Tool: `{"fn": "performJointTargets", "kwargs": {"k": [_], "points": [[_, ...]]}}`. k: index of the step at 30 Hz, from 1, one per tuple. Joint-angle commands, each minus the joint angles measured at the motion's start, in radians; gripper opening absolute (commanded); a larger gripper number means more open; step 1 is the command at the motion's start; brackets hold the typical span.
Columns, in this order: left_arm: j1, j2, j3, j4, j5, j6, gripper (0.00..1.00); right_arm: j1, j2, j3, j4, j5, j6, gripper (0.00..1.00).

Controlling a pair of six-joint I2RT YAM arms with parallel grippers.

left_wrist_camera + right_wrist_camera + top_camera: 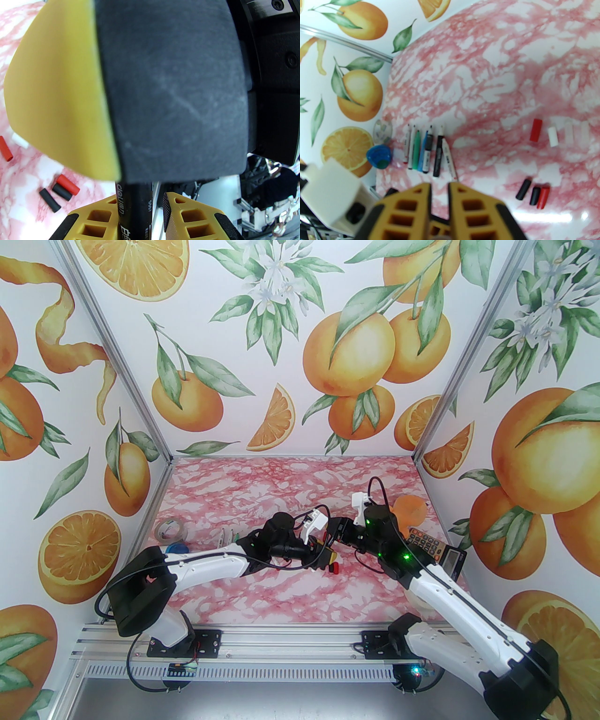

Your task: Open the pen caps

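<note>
My left gripper [323, 555] [140, 196] is shut on a black pen [133, 211] with white print, its barrel running out between the yellow fingers. The pen's far end disappears under my right gripper's finger [173, 93], which looms just in front. My right gripper [333, 533] [439, 185] has its fingers drawn close, with a dark thing low in the narrow gap: the pen cap end. Loose pen caps lie on the table: red [535, 130], white [553, 137], two black [523, 189] and another red [543, 197]. Several more pens [426, 150] lie in a row at the left.
A tape roll [168, 529] and a blue round thing [177, 548] sit by the left wall, near the pen row [229, 537]. A calculator [433, 549] and an orange ball-like object [410, 511] lie behind the right arm. Printed walls enclose the pink marbled table [281, 483].
</note>
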Motion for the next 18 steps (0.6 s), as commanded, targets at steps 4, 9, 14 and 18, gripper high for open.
{"fn": "performJointTargets", "kwargs": {"k": [4, 9, 14, 18], "points": [[-0.001, -0.008, 0.038, 0.001, 0.034, 0.007, 0.15, -0.004, -0.007, -0.003, -0.011, -0.014, -0.021, 0.10], [-0.002, -0.004, 0.038, -0.009, 0.017, 0.020, 0.07, -0.004, -0.015, -0.002, -0.011, 0.006, -0.015, 0.09], [-0.036, -0.030, 0.068, -0.159, -0.139, 0.119, 0.00, -0.003, -0.019, 0.009, -0.043, 0.099, 0.012, 0.09], [-0.071, -0.029, 0.094, -0.256, -0.223, 0.179, 0.00, -0.004, -0.002, 0.048, -0.082, 0.161, 0.021, 0.08]]}}
